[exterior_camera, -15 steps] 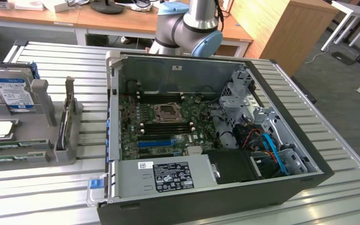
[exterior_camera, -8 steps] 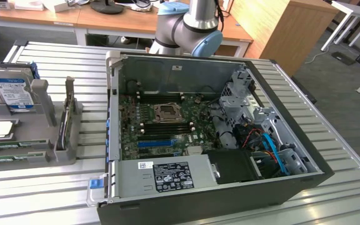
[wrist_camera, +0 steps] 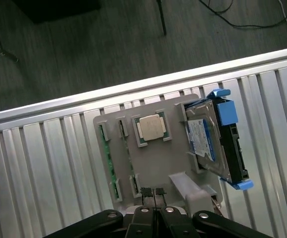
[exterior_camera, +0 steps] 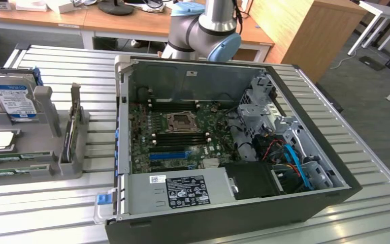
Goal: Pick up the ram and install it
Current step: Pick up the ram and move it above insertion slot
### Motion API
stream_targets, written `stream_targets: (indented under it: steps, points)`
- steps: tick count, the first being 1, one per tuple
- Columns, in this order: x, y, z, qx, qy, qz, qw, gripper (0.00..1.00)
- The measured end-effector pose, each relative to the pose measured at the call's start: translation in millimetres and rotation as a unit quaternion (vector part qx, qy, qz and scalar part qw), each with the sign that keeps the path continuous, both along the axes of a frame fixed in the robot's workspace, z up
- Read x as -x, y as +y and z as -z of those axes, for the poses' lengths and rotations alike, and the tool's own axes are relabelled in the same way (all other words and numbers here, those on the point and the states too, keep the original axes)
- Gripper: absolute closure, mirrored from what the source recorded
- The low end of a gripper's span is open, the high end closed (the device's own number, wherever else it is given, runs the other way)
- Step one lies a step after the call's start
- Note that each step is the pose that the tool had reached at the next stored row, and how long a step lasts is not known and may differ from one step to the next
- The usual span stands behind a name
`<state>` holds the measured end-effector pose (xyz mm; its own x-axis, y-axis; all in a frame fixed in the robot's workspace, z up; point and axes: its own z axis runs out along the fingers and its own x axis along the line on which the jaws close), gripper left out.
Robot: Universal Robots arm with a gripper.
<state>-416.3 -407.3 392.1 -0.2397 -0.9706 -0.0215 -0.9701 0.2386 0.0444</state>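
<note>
Two ram strips lie on edge in the grey holder [exterior_camera: 66, 168] at the exterior view's left, one ram [exterior_camera: 15, 157] beside the other [exterior_camera: 5, 173]. In the wrist view the same green ram [wrist_camera: 108, 158] runs along the holder's edge, with a second strip [wrist_camera: 128, 151] next to it. My gripper [wrist_camera: 153, 192] hangs above the holder with its dark fingertips [wrist_camera: 146, 191] pressed together and nothing between them. It is off to one side of the ram, over the holder's rim. The open computer case [exterior_camera: 303, 117] holds the motherboard [exterior_camera: 174, 137] with its dark memory slots.
The holder also carries a silver hard drive with a blue label [exterior_camera: 15, 99] and a square processor [wrist_camera: 151, 127]. A blue expansion slot [exterior_camera: 168, 155] sits on the motherboard. Cables and a drive cage [exterior_camera: 290, 147] fill the case's right side. The arm's base [exterior_camera: 205, 30] stands behind the case.
</note>
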Motion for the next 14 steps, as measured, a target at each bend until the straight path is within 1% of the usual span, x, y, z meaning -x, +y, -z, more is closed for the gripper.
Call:
stream_targets:
  steps: [7, 14]
  points:
    - [0.0, 0.0, 0.0, 0.0009, 0.0, -0.023, 0.9997, 0.89]
    - [0.0, 0.0, 0.0, 0.0023, 0.0001, -0.046, 0.9989, 0.89]
